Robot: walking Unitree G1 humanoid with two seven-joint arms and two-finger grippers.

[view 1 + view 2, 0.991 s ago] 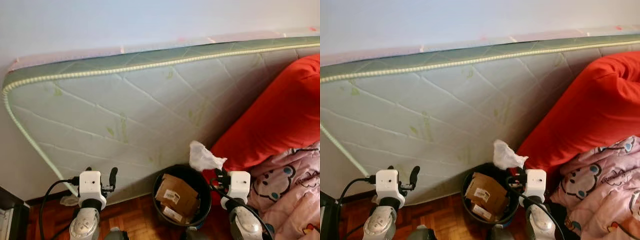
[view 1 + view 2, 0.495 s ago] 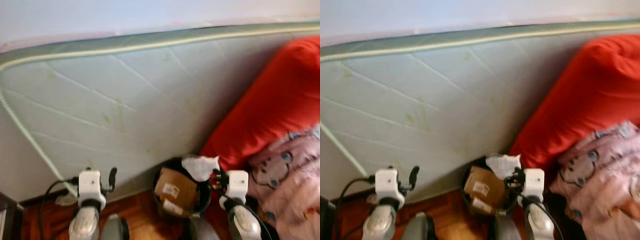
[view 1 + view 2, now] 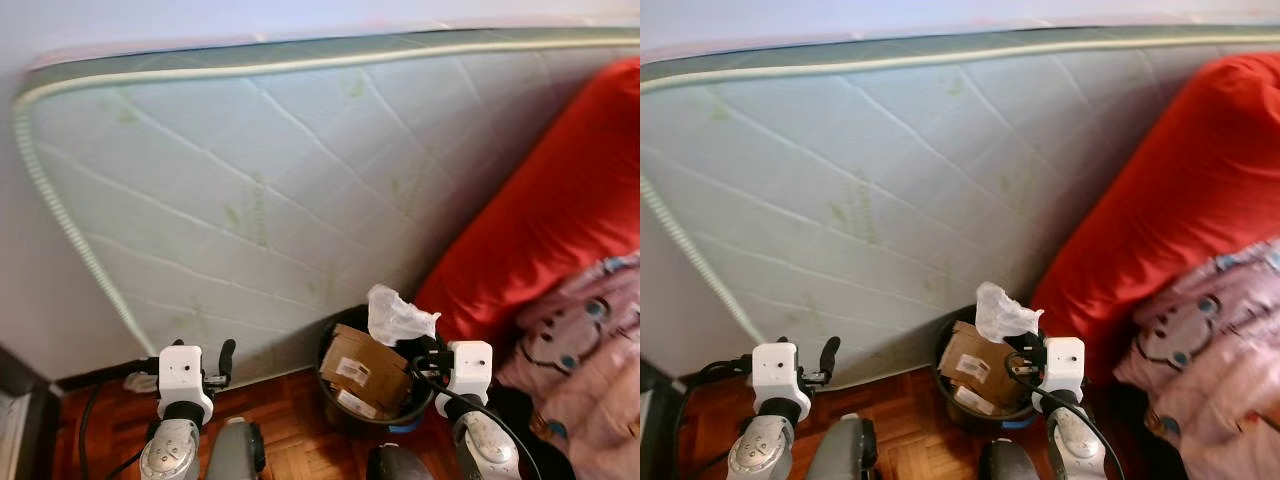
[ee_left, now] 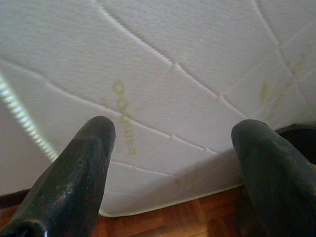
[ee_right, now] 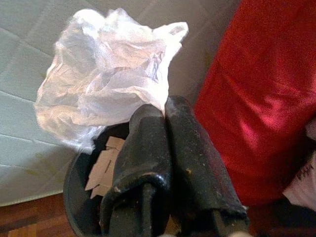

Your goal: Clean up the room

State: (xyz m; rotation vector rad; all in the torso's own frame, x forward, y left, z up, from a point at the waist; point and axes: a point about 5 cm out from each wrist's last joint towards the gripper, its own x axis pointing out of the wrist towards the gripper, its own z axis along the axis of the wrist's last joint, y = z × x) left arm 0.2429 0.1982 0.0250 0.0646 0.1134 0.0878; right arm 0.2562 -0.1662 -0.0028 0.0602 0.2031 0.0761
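Observation:
My right gripper (image 3: 425, 345) is shut on a crumpled clear plastic bag (image 3: 395, 315), holding it over the right rim of a black round bin (image 3: 335, 405). In the right wrist view the plastic bag (image 5: 106, 94) bulges out past the closed fingers (image 5: 165, 133), with the bin (image 5: 79, 207) below it. Folded brown cardboard (image 3: 360, 370) lies inside the bin. My left gripper (image 3: 220, 358) is open, raised in front of the mattress, well to the left of the bin, with nothing between its fingers (image 4: 79, 173).
A pale green quilted mattress (image 3: 280, 190) leans against the wall behind the bin. A big red cushion (image 3: 560, 230) and a pink cartoon blanket (image 3: 590, 360) lie on the right. Wood parquet floor (image 3: 290, 440) runs below, with a dark furniture edge (image 3: 15, 400) at far left.
The camera view has shifted, so the bin now sits slightly further right and higher. The bag stays pinched in my right gripper above the bin rim. The left gripper has moved down.

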